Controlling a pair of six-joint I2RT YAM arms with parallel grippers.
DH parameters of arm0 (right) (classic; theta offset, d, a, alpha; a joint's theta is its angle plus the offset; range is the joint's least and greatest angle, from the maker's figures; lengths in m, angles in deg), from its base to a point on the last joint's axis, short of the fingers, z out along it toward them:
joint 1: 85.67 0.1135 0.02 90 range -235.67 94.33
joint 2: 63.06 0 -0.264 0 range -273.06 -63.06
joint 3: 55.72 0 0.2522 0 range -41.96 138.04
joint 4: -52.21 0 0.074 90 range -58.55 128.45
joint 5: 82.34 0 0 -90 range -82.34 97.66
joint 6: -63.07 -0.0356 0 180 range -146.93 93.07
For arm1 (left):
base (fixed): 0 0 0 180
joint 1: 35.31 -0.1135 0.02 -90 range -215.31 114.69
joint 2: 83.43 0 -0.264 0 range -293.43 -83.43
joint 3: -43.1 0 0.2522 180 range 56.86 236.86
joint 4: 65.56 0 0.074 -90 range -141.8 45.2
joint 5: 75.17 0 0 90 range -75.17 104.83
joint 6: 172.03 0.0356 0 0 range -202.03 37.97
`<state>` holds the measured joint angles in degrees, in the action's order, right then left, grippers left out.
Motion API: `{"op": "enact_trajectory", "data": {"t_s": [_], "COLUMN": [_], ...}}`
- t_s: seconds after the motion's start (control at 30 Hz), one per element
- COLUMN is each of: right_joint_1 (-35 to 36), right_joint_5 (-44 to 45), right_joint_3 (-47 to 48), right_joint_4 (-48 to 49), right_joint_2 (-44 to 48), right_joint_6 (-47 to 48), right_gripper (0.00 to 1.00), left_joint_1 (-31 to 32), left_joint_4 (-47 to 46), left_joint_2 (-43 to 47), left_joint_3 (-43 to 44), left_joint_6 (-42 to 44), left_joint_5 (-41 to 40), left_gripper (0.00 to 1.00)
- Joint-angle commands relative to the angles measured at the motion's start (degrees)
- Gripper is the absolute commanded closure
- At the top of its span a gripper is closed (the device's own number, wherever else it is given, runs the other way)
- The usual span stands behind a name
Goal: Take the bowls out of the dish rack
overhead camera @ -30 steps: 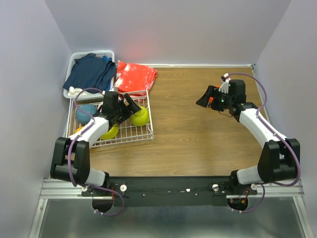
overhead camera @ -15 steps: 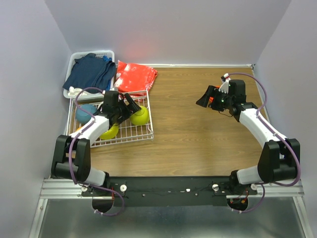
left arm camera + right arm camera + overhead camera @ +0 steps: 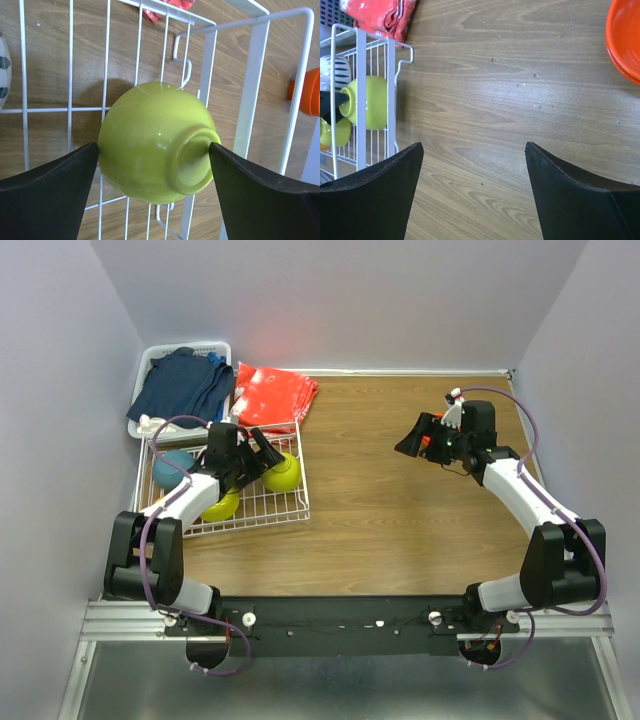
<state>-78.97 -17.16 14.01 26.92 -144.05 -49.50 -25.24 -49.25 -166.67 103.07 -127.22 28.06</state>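
Note:
The dish rack (image 3: pixel 272 508) is a white wire grid at the table's left. A lime green bowl (image 3: pixel 145 130) lies on its side in the rack's right corner (image 3: pixel 250 75). My left gripper (image 3: pixel 154 146) stands open around it, with one fingertip at the bowl's rim side and the other at its foot. In the top view the same bowl (image 3: pixel 284 474) shows just beyond my left gripper (image 3: pixel 270 460). A second lime green bowl (image 3: pixel 224 506), a blue bowl (image 3: pixel 170 468) and a white striped bowl (image 3: pixel 334 67) also lie in the rack. My right gripper (image 3: pixel 474 145) is open over bare wood, with a red-orange bowl (image 3: pixel 626 40) beside it.
A white basket of dark blue clothes (image 3: pixel 183 385) stands behind the rack. Crumpled red-orange cloth (image 3: pixel 272 395) lies next to it. Grey walls close in on the left, back and right. Wood tabletop (image 3: pixel 380 500) stretches between the rack and the right arm.
The left arm has shifted only very slightly at the lime green bowl. The right arm has not moved.

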Motion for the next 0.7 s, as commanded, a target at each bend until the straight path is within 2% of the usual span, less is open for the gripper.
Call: {"op": "enact_trajectory", "data": {"t_s": [0.0, 0.43, 0.67], "right_joint_1": [0.3, 0.2, 0.2], "right_joint_5": [-1.1, -0.8, -0.9], "right_joint_3": [-0.3, -0.1, -0.2], "right_joint_4": [1.2, 0.9, 1.0], "right_joint_2": [-0.6, -0.7, -1.0], "right_joint_6": [-0.1, -0.1, -0.1], "right_gripper": [0.10, 0.10, 0.10], "left_joint_1": [-0.5, -3.2, -5.1], "left_joint_4": [-0.6, -2.2, -4.3], "left_joint_2": [2.7, 6.1, 4.3], "left_joint_3": [-2.1, -4.7, -5.6], "left_joint_6": [1.2, 1.6, 0.7], "left_joint_5": [4.5, 4.5, 8.1], "left_gripper": [0.01, 0.01, 0.01]}}
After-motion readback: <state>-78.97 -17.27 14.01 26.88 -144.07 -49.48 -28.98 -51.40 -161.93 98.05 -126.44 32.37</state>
